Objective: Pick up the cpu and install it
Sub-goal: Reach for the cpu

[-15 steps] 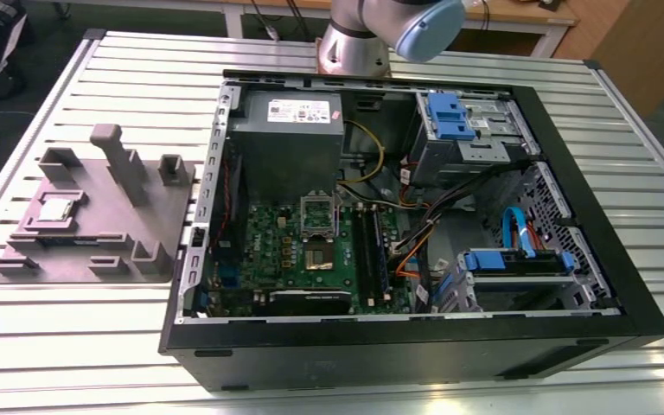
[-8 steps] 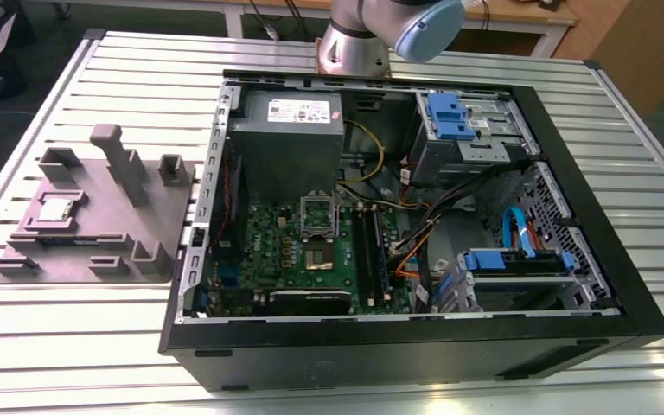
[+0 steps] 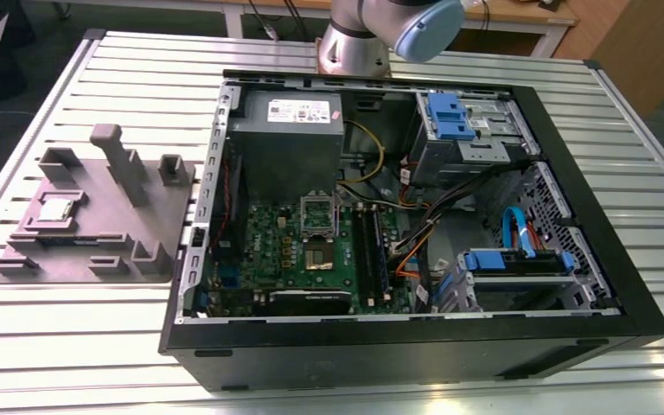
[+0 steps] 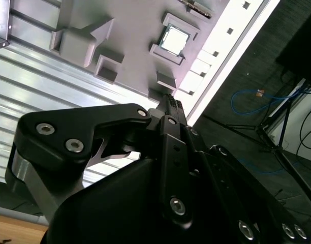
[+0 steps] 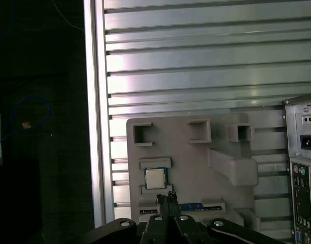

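Exterior view: the cpu is being cradled flat in a recess of the grey fixture at the frame's left middle, well apart from the motherboard. Its metal top is thus being presented for a grasp from above. In both wrist views the gripper is being held clear of the cpu and pointed toward it, jaws closed together on nothing.

No lettering can be read. A white printed label lies on the grey metal power supply box, at the upper left inside the open black computer case in the exterior view, its print too small. The small silvery square cpu shows no legible marking.
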Robot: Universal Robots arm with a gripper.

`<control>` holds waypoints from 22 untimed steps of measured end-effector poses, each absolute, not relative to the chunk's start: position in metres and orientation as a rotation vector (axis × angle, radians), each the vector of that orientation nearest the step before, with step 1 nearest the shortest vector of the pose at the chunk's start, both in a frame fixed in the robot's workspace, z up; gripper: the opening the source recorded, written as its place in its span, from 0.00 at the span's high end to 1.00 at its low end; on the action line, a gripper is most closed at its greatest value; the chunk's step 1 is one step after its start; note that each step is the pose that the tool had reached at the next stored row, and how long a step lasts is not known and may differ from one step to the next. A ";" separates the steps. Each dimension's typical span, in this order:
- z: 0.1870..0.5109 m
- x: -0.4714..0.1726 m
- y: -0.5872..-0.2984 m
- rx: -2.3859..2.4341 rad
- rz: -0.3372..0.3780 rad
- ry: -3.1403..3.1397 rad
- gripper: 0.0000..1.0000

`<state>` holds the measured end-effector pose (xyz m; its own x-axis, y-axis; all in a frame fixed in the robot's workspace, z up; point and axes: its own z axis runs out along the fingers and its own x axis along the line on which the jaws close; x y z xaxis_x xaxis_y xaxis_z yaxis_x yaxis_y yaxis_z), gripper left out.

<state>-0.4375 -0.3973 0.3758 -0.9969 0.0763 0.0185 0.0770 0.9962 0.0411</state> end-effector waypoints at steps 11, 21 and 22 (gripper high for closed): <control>0.376 -0.441 -0.397 -0.120 -0.065 -3.122 0.90; 0.375 -0.450 -0.397 -0.120 -0.065 -3.122 0.90; 0.375 -0.450 -0.397 -0.120 -0.065 -3.122 0.90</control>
